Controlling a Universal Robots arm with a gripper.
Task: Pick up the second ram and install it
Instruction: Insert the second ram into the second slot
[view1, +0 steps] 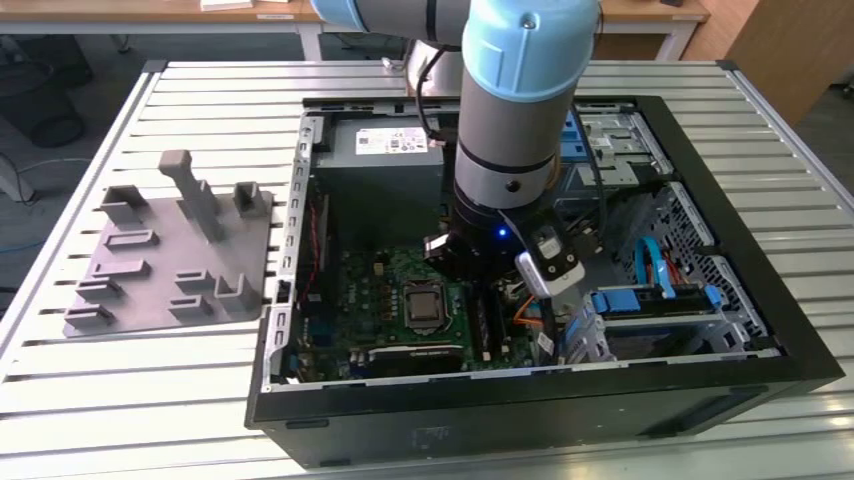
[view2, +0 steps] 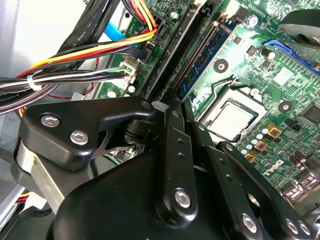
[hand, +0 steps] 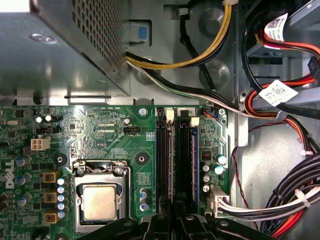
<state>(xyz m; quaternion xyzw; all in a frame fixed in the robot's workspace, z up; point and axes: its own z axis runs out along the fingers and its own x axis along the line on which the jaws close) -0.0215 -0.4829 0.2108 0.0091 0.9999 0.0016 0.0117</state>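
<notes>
The second ram (view2: 205, 55) is a thin blue strip with small chips, standing on edge in a long black motherboard slot beside the processor. From above it shows as a narrow line (hand: 171, 160) between the black slots. My gripper (view2: 175, 106) reaches down inside the open computer case (view1: 747, 300), its black fingers (hand: 172, 222) drawn together on the near part of that strip. Another blue strip (hand: 194, 160) sits in the slot closer to the cables. The arm (view1: 514, 150) stands upright over the board.
A grey holder (view1: 174, 260) with upright posts lies on the slatted table at the exterior view's left. The power supply box (hand: 60, 45), processor socket (hand: 100, 200), cable bundles (hand: 285, 200) and blue drive latches (view1: 654, 290) crowd the slots.
</notes>
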